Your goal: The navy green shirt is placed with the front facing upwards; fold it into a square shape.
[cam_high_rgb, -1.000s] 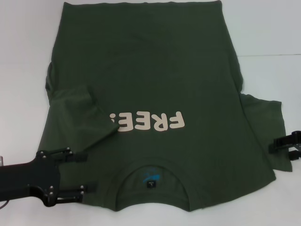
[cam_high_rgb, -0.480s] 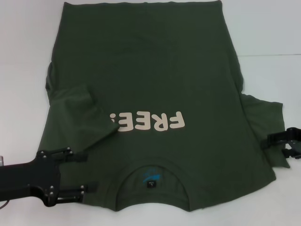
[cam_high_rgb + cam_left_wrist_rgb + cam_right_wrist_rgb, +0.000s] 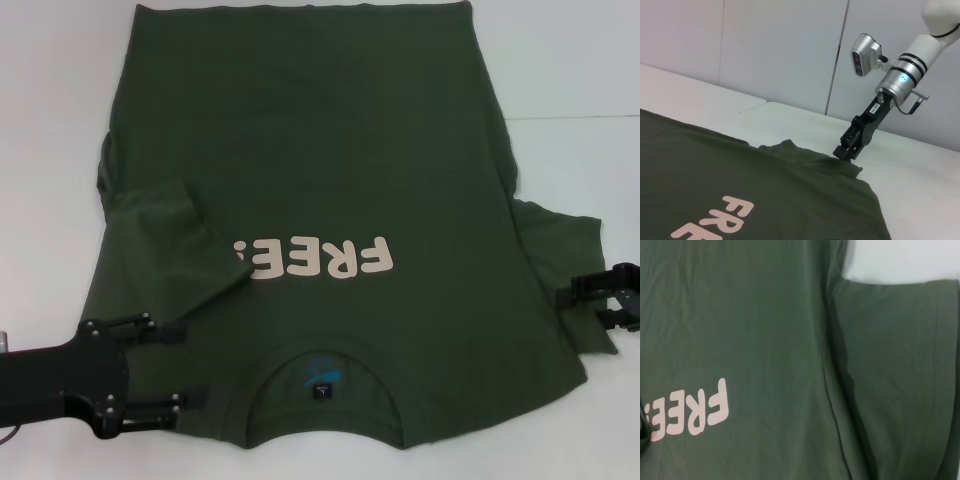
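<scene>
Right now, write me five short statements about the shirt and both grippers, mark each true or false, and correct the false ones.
1. The navy green shirt lies with its FREE! print facing up. True.
2. The shirt's sleeve on the robot's left is spread flat outward. False: that left sleeve is folded inward over the body, covering the edge of the print.
3. The right gripper is at the right sleeve. True.
4. The left gripper hangs over the hem. False: it sits at the shoulder beside the collar, fingers spread.
5. The collar is at the shirt's near end. True.
</scene>
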